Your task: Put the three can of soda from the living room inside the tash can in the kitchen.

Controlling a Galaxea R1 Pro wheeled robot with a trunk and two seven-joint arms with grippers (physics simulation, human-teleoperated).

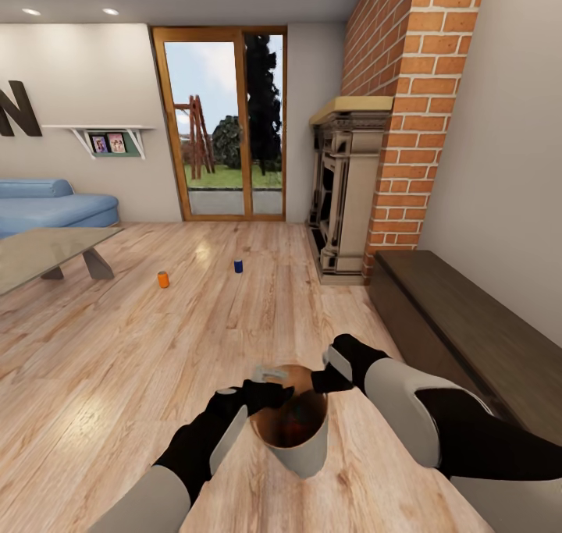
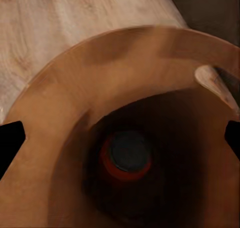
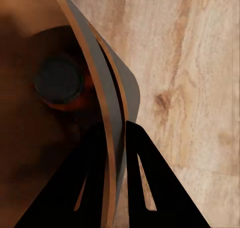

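A living room with a wooden floor (image 1: 117,361) is stretching toward wood-framed glass doors (image 1: 222,123) at the far wall. Near the viewer, the right robot arm is holding a grey trash can (image 1: 300,439) with a tan inside; the left tool (image 1: 269,392) and the right tool (image 1: 324,377) are sitting at its rim. Farther off, an orange can (image 1: 163,279) and a blue can (image 1: 238,265) are standing apart on the floor. A blue sofa (image 1: 47,205) is sitting far left, a brick chimney (image 1: 414,111) and fireplace (image 1: 343,190) right.

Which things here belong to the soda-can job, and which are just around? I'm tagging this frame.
Job: trash can, held by right gripper; red can inside it; orange can on floor; blue can on floor.

Just around: sofa, low table, fireplace, bench.
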